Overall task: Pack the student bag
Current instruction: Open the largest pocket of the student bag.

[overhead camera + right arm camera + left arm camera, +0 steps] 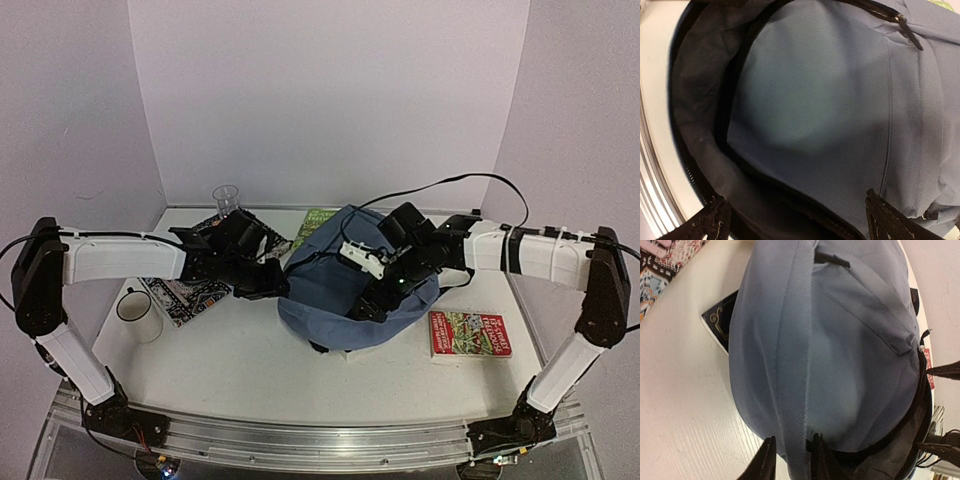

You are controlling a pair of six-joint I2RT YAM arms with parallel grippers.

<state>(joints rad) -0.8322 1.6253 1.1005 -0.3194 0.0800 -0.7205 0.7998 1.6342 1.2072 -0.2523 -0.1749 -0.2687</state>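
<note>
**A:** The left gripper (793, 445), what are its fingers doing?

**B:** They are drawn in on a raised fold of the student bag (840, 365), pinching the grey-blue cloth on the bag's left side.

**A:** And the right gripper (795, 200)?

**B:** Spread wide, with its two fingers well apart and nothing between them. It hangs over the mouth of the bag, where the dark lining and the zipper edge show beneath it.

**A:** Where does the bag lie?

**B:** In the middle of the table (250, 370), between the two arms, slumped and rounded, with its opening on the right.

**A:** What lies around it?

**B:** A dark book with gold ornament (720, 320) pokes out from under the bag's left side. Farther left is a patterned cloth (185, 295) lying flat, with a white mug (135, 308) at its near left corner. A clear cup (226, 198) stands at the far edge. A green book (318, 220) shows just behind the bag. On the right, a red book (470, 333) lies flat, just beside the bag.
</note>
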